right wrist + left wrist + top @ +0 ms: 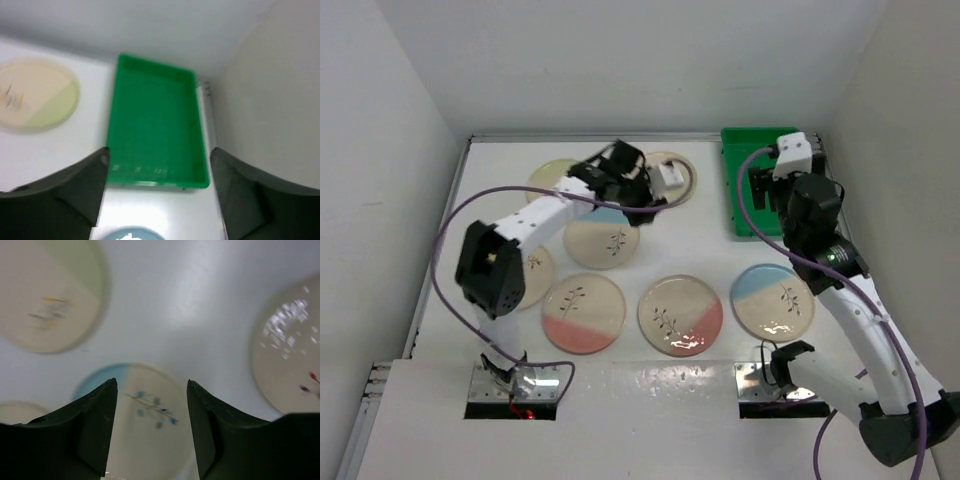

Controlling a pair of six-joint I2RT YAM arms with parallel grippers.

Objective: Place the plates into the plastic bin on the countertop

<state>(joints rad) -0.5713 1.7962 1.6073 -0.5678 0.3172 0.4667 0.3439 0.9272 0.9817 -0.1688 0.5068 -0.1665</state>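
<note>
- Hovering over a blue-segment plate, the left pincer gapes open, apparently clear of it.
- Likewise open, the right pincer hangs above the green bin.

Plain white walls on three sides.
</note>
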